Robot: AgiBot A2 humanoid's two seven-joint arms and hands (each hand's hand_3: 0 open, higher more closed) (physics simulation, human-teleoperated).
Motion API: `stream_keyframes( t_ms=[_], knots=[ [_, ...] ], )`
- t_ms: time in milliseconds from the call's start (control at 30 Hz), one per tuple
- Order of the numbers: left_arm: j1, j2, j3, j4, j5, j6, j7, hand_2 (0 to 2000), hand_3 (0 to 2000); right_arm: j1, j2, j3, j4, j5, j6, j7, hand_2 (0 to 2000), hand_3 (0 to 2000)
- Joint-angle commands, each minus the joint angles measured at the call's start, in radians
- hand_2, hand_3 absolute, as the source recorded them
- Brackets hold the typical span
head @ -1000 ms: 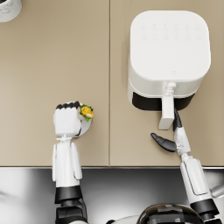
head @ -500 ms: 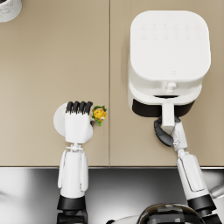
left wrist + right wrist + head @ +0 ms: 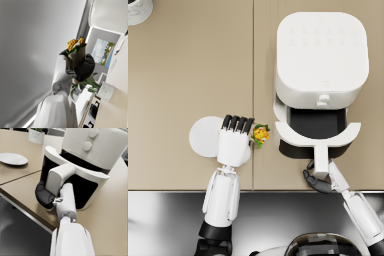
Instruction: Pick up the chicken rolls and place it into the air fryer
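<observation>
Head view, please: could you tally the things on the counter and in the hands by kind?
Air fryer: 1
Plate: 1
Chicken roll, held by the left hand: 1
Marble pot: 1
Total: 4

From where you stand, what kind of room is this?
Probably a kitchen, simulated: a white air fryer stands with its drawer pulled open on a beige counter, with a white plate and a marble-look plant pot nearby.

Tan table point(image 3: 188, 75): air fryer point(image 3: 320, 60), plate point(image 3: 203, 136), pot point(image 3: 138, 10)
</observation>
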Motion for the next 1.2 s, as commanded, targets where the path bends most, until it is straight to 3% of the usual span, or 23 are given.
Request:
stream_keyframes(
  t_ms=[33,133,167,267,300,333,367,400,433,533,567,600,633,667,733,767,800,833,867,1000,1067,1100,1200],
  knots=[
    [0.058,0.031,0.057,-0.026,0.000,0.000,0.000,2000,2000,0.035,-0.014,0.209,0.215,0.000,0.017,0.002,2000,2000],
    [0.091,0.058,0.096,-0.031,0.000,0.000,0.000,2000,2000,0.071,0.058,0.331,0.296,-0.001,0.034,0.010,2000,2000],
    [0.104,0.069,0.112,-0.029,0.000,0.000,0.000,2000,2000,0.018,0.027,0.287,0.306,-0.001,0.033,0.013,2000,2000],
    [0.130,0.097,0.174,-0.016,0.000,-0.001,0.000,2000,2000,0.010,0.055,0.323,0.374,-0.002,0.017,0.010,2000,2000],
    [0.133,0.102,0.190,-0.016,0.000,-0.001,0.000,2000,2000,-0.090,-0.020,0.226,0.389,-0.002,0.009,0.010,2000,2000],
    [0.137,0.108,0.202,-0.017,0.000,-0.002,0.000,2000,2000,-0.092,-0.013,0.239,0.403,-0.002,0.006,0.007,2000,2000],
    [0.146,0.118,0.219,-0.011,0.000,-0.002,0.000,2000,2000,-0.016,0.064,0.334,0.415,-0.003,0.006,0.005,2000,2000],
    [0.149,0.124,0.227,-0.013,0.000,-0.002,0.000,2000,2000,-0.101,0.006,0.247,0.417,-0.003,0.000,0.005,2000,2000],
    [0.155,0.133,0.249,-0.015,0.000,-0.002,0.000,2000,2000,-0.025,0.070,0.332,0.423,-0.003,-0.001,0.003,2000,2000],
    [0.190,0.174,0.317,0.009,0.000,-0.003,0.000,2000,2000,-0.019,0.061,0.335,0.425,-0.004,-0.011,0.004,2000,2000],
    [0.205,0.190,0.336,0.027,0.000,-0.002,0.000,2000,2000,-0.094,-0.006,0.258,0.427,-0.004,-0.009,0.003,2000,2000],
    [0.219,0.224,0.352,0.057,0.000,-0.003,0.000,2000,2000,-0.023,0.044,0.332,0.428,-0.004,-0.008,0.003,2000,2000],
    [0.387,0.038,0.589,0.080,0.000,-0.005,0.000,2000,2000,-0.027,0.035,0.334,0.428,-0.004,-0.004,0.004,2000,2000],
    [0.293,0.207,0.434,0.111,-0.001,-0.008,0.000,2000,2000,-0.089,-0.014,0.275,0.427,-0.004,-0.001,0.003,2000,2000],
    [0.317,0.228,0.461,0.155,0.000,-0.015,-0.001,2000,2000,-0.033,0.030,0.334,0.435,-0.004,0.003,0.003,2000,2000],
    [0.492,0.057,0.713,0.185,0.000,-0.017,-0.001,2000,2000,-0.088,-0.014,0.283,0.434,-0.004,0.001,0.004,2000,2000],
    [0.368,0.200,0.529,0.213,-0.001,-0.019,-0.001,2000,2000,-0.092,-0.005,0.287,0.434,-0.004,0.002,0.002,2000,2000],
    [0.370,0.198,0.533,0.234,0.000,-0.021,-0.002,639,1673,-0.050,0.030,0.333,0.439,-0.004,0.003,0.001,2000,2000],
    [0.358,0.189,0.524,0.237,0.000,-0.007,-0.001,0,1347,-0.093,-0.002,0.290,0.437,-0.004,0.001,0.001,2000,2000],
    [0.281,0.135,0.447,0.175,0.001,0.012,0.001,0,40,-0.044,0.041,0.334,0.440,-0.004,0.006,0.004,2000,2000],
    [0.226,0.100,0.386,0.132,0.001,0.014,0.002,0,0,-0.096,0.001,0.273,0.438,-0.004,0.032,0.002,2000,2000],
    [0.196,0.071,0.359,0.095,0.001,0.021,0.002,0,0,-0.035,0.045,0.332,0.438,-0.004,0.058,0.000,2000,2000],
    [0.130,0.024,0.265,0.003,0.001,0.033,0.003,0,0,-0.020,0.038,0.332,0.423,-0.008,0.059,-0.001,2000,2000]
  ],
)
